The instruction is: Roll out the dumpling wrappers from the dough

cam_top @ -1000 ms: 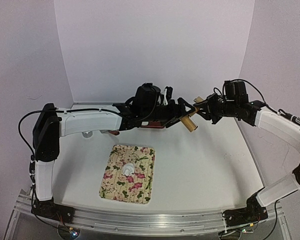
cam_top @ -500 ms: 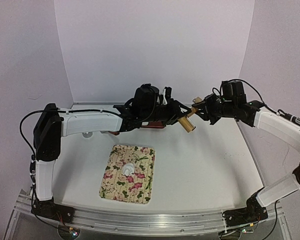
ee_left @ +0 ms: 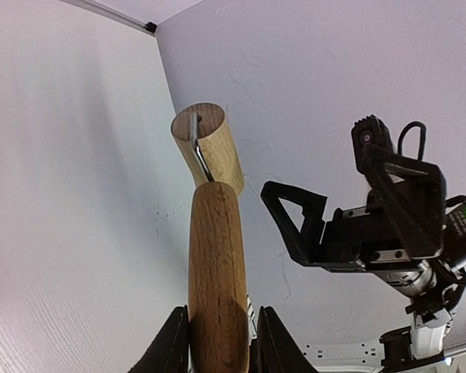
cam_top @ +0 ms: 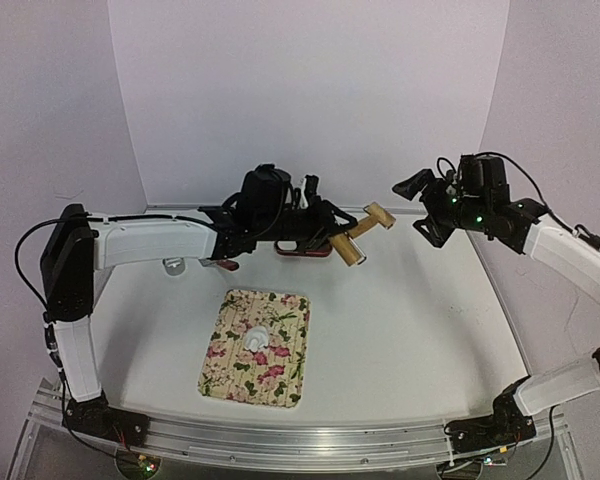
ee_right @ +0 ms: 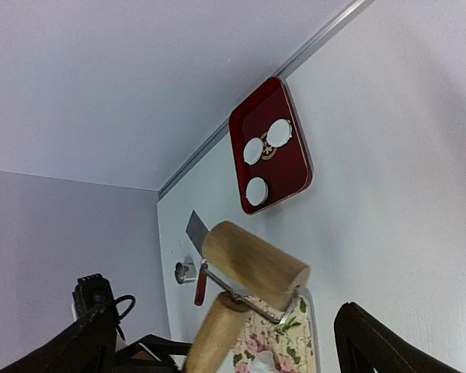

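Note:
My left gripper (cam_top: 318, 238) (ee_left: 221, 342) is shut on the handle of a wooden roller (cam_top: 363, 235) (ee_left: 215, 264), held in the air over the back of the table with its drum (ee_right: 255, 264) pointing right. To the right of the drum, my right gripper (cam_top: 418, 206) (ee_right: 224, 322) stands open, apart from it and holding nothing. The dough (cam_top: 257, 338), a small white lump, lies on the floral mat (cam_top: 280, 375) (ee_right: 297, 342). Three round white dumpling wrappers (ee_right: 256, 191) sit in a red tray (ee_right: 295, 167), which the left arm mostly hides in the top view.
A small metal ring (ee_right: 185, 272) (cam_top: 174, 266) and a scraper with a red handle (ee_right: 199, 284) (cam_top: 226, 265) lie at the back left of the table. White walls enclose the back and both sides.
My right gripper has opened, let go of the roller's drum and drawn back to the right. My left arm has shifted left with the roller in its grip.

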Controlling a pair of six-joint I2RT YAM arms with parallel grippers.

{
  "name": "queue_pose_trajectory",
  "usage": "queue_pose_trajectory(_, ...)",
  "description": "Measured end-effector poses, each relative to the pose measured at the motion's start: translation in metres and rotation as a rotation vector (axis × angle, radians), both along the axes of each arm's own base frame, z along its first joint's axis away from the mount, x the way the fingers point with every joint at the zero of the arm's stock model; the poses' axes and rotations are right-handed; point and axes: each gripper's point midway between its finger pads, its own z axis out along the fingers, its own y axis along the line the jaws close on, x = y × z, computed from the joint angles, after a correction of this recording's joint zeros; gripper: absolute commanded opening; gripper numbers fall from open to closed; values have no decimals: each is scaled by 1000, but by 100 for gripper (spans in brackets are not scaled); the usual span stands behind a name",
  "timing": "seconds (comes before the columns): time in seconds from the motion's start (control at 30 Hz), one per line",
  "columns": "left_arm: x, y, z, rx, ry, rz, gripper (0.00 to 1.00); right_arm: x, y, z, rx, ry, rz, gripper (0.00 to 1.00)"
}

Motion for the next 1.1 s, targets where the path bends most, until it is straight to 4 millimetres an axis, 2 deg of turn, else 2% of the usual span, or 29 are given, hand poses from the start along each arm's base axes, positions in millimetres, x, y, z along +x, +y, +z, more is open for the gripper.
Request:
queue_pose_trajectory(0.13, 7, 28, 18, -20, -15, -5, 0, 10, -20, 5, -63, -52, 86, 98)
queue_pose_trajectory(0.2, 6, 45, 25, -24, -22, -20, 0, 16, -24, 6, -74, -75, 177, 98)
queue_pose_trajectory(0.27, 2, 61, 28, -28, -25, -49, 0, 16, -14, 7, -56, -91, 294, 98)
queue_pose_trajectory(0.37, -6, 73, 28, -24, -24, -113, 0, 0, 16, 6, 26, -94, 522, 98)
queue_pose_trajectory(0.5, -24, 75, 23, -19, -22, -225, 0, -27, 39, 8, 116, -91, 719, 98)
queue_pose_trajectory(0.67, -47, 73, 20, -32, -1, -343, 0, -53, 57, 16, 213, -90, 883, 98)
queue_pose_trajectory(0.8, -59, 72, 28, -72, -5, -425, 0, -59, 67, 7, 270, -43, 956, 98)
queue_pose_trajectory(0.93, -64, 69, 32, -98, -14, -467, 0, -61, 74, -3, 302, 0, 992, 98)
queue_pose_trajectory(1.1, -62, 65, 23, -98, 22, -479, 0, -67, 87, 2, 329, 4, 1053, 76)
